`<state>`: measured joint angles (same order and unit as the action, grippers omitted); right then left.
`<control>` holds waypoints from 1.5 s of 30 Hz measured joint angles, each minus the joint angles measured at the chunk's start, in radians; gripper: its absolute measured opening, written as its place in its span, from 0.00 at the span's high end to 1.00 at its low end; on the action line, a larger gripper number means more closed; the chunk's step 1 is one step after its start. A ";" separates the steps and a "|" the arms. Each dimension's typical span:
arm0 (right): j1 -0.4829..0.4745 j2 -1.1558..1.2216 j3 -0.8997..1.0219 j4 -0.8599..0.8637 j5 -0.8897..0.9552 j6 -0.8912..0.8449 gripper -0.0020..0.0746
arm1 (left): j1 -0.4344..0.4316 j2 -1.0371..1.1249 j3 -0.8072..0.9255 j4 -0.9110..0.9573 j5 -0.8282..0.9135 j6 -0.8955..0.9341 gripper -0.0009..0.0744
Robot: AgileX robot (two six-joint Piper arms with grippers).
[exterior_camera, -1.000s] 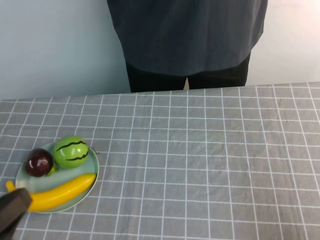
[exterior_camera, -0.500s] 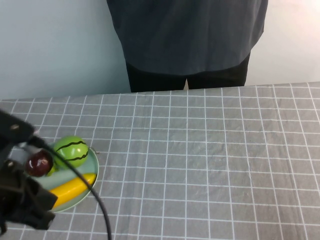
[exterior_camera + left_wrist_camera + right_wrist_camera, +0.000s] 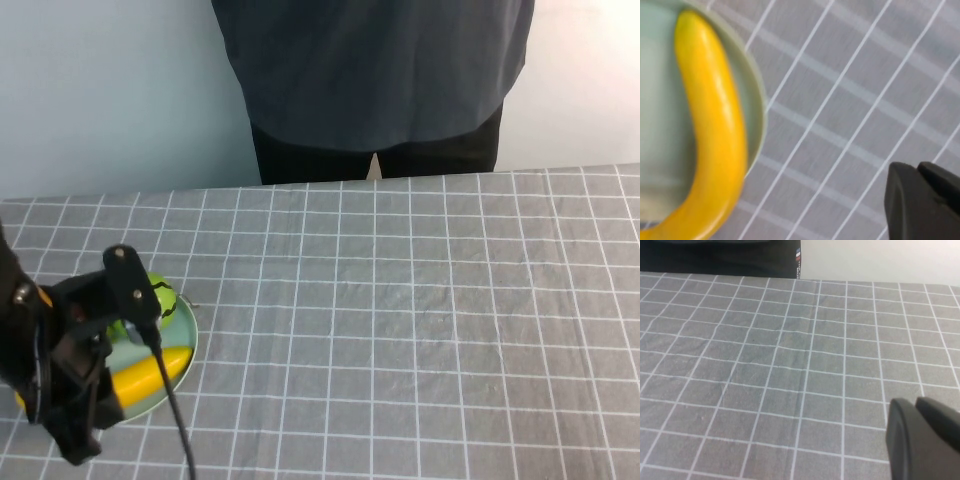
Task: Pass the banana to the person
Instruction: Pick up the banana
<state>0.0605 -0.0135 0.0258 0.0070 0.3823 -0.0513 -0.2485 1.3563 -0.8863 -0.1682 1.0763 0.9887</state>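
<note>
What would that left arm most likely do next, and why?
Probably lower the left gripper onto the banana to grasp it. The arm hangs over the pale green plate and the banana lies there unheld, while the person waits across the table. The right gripper sits over bare checked cloth, away from the fruit.

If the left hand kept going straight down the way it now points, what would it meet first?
Most likely the banana on the pale green plate, or the plate's rim beside it. The left hand hangs over that plate; depth is unclear. The right hand is over bare cloth.
</note>
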 joint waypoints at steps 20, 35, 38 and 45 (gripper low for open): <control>0.000 0.000 0.000 0.000 0.000 0.000 0.98 | 0.000 0.222 -0.006 0.416 -0.162 0.019 0.34; 0.000 0.000 0.000 0.000 0.000 0.000 0.98 | 0.000 0.345 -0.009 0.514 -0.268 0.032 0.34; 0.000 0.000 0.000 0.000 0.000 0.000 0.98 | 0.000 0.370 -0.009 0.523 -0.282 0.036 0.34; 0.000 0.000 0.000 0.000 0.000 0.000 0.98 | 0.000 0.408 -0.009 0.551 -0.332 0.039 0.34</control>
<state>0.0605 -0.0135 0.0258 0.0070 0.3823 -0.0513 -0.2485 1.7641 -0.8949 0.3827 0.7440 1.0274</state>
